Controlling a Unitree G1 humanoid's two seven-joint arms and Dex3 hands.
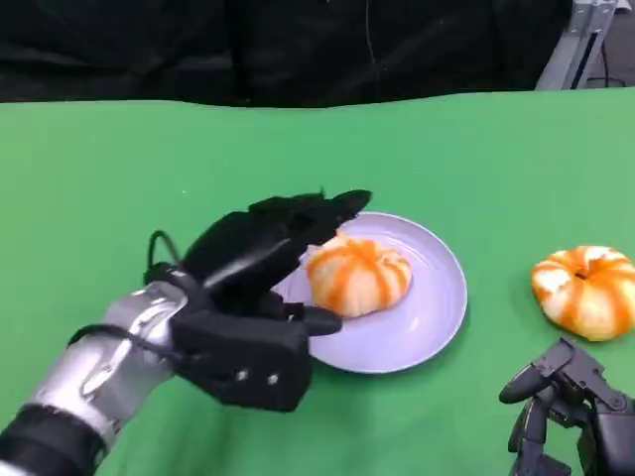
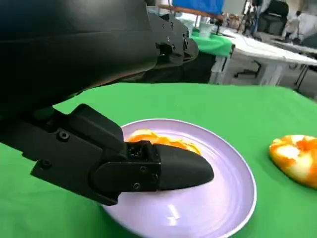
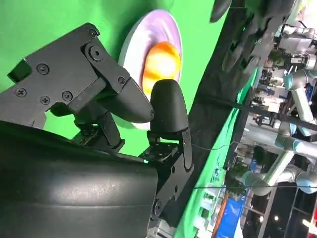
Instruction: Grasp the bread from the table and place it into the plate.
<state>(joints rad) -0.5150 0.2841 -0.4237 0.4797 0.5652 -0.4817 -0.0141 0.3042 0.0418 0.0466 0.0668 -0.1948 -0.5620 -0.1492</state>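
Left hand [image 1: 260,297] open around bread [image 1: 357,275] on plate [image 1: 437,307], fingers spread. Head view adds second bread [image 1: 585,290] on table [image 1: 99,188], right hand [image 1: 571,412] empty, fingers apart.

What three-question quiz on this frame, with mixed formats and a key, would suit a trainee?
1. True or false: a bread lies on the plate.
2. Where is the second bread? A) on the plate B) on the green table, to the plate's right C) in the right robot hand
3. Fill in: the left robot hand has its fingers around the bread on the ____.

Key: 1 true; 2 B; 3 plate.
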